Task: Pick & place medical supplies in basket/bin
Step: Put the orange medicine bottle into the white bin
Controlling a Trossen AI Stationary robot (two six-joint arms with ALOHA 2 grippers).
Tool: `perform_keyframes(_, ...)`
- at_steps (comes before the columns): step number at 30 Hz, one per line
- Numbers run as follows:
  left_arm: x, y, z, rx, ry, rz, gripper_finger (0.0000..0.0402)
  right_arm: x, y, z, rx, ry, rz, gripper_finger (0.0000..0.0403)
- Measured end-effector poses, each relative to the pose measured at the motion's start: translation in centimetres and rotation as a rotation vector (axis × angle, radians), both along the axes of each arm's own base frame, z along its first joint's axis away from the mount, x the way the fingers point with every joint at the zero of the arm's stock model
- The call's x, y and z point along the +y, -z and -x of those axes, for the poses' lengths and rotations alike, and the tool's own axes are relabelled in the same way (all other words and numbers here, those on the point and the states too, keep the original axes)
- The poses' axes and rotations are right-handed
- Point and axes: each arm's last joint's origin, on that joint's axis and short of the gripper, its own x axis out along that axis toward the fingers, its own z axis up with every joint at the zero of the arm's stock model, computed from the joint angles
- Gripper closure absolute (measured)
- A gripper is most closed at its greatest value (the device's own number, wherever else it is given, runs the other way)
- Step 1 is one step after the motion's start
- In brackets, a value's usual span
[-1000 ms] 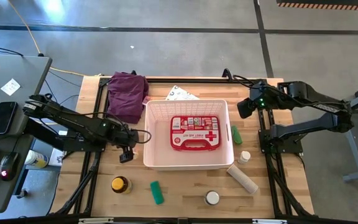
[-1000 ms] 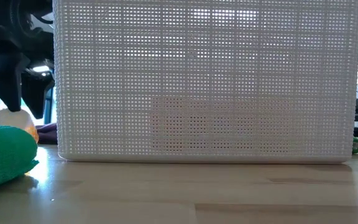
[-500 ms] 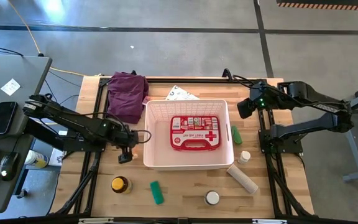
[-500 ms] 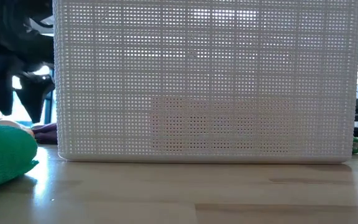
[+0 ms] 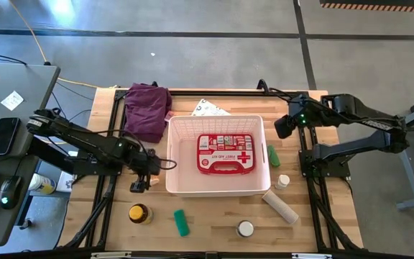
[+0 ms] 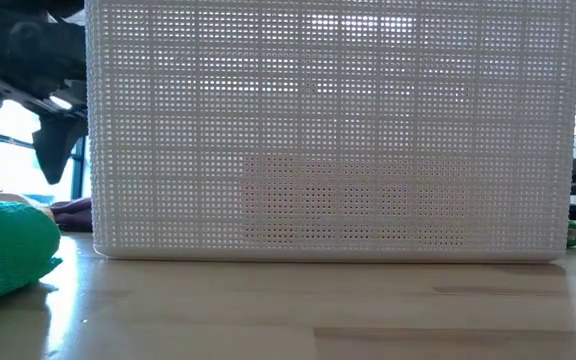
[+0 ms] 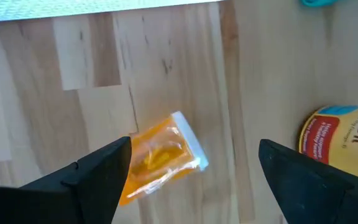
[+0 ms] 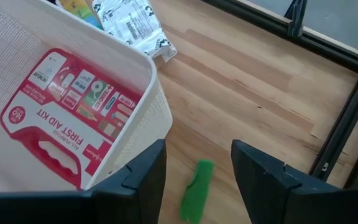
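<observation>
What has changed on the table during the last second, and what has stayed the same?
The left pincer has moved along the white basket's left side toward the table's front edge, jaws open. It now hangs above a small orange packet lying on the wood, near the amber bottle. Nothing was grasped or released. The right pincer, the first-aid kit inside the basket and the other supplies have not moved.
</observation>
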Motion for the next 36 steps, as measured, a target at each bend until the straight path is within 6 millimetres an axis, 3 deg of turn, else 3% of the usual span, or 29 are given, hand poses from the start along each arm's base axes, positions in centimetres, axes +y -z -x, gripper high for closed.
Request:
perform_keyframes(6, 0.6, 0.8, 0.0, 0.064, -0.196, -0.145, 0.0042, 0.9, 0.0, -0.2, 0.001, -0.059, 0.01, 0.023)
perform_keyframes(13, 0.3, 1.5, -0.1, 0.188, -0.465, 0.013, 0.0019, 1.8, -0.1, -0.3, 0.003, -0.104, 0.053, 0.0229)
perform_keyframes(26, -0.1, 0.3, -0.8, 0.187, -0.558, 0.139, 0.0003, 2.8, -0.1, 0.1, 0.023, -0.167, 0.079, 0.0229)
perform_keyframes(36, -0.3, 1.5, -1.1, 0.286, -0.58, 0.116, 0.0002, 3.5, 0.0, 0.3, 0.044, -0.217, 0.084, 0.0228)
